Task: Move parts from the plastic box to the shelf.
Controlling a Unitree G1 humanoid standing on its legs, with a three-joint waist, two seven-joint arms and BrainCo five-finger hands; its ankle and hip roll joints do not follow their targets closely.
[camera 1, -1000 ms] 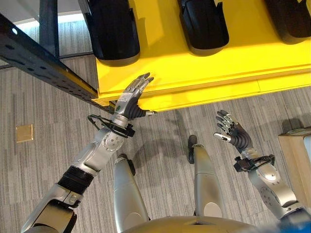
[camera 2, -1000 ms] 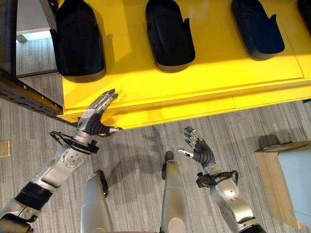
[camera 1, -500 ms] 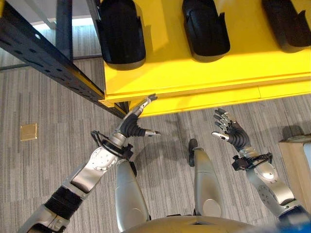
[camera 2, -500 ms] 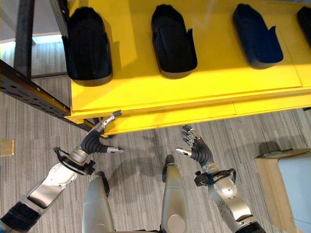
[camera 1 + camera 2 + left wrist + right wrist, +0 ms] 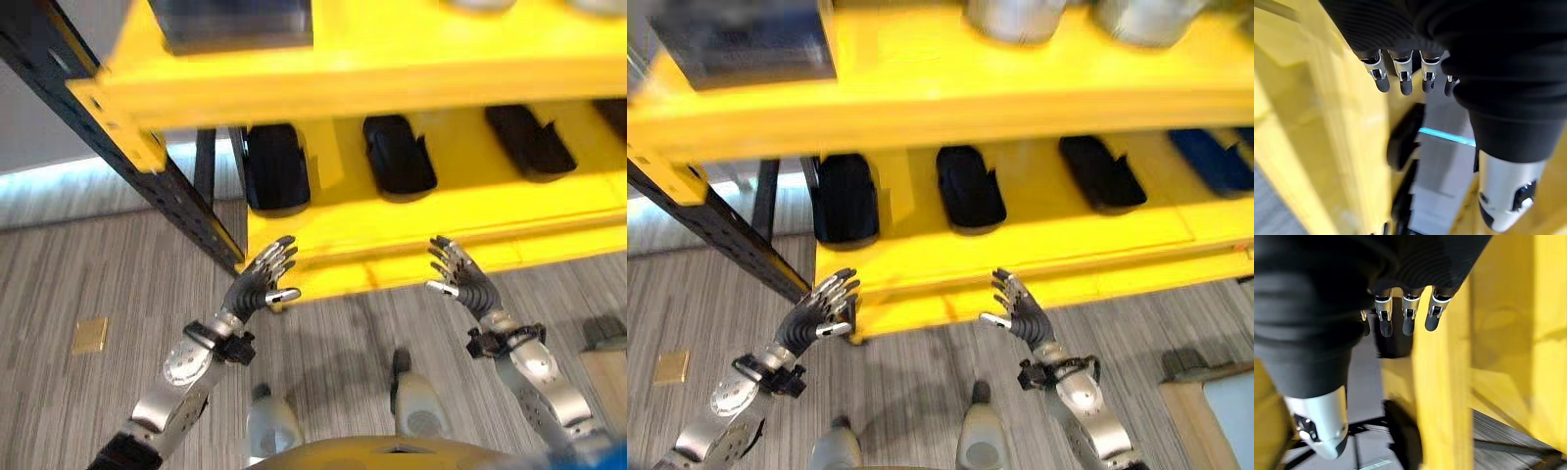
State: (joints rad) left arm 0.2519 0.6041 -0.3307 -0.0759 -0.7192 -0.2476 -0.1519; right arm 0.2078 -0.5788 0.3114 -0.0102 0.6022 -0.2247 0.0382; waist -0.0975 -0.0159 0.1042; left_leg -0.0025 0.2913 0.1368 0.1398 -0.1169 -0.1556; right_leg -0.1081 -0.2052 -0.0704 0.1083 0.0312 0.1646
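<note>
While both arms reach up before the yellow shelf, left hand and right hand hang empty, fingers spread, black parts lining it, a dark box above.

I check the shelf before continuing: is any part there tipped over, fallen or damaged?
Nothing stands out. The black parts lie in a row on the lower yellow shelf, none fallen. Left hand and right hand are open and empty.

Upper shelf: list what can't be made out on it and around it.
- Dark box on the upper shelf, left eye view: top cut off by the frame edge, contents unseen.
- Two grey parts, right eye view: cut off the same way, blurred.
- Lower shelf: rightmost black part cut off.
</note>
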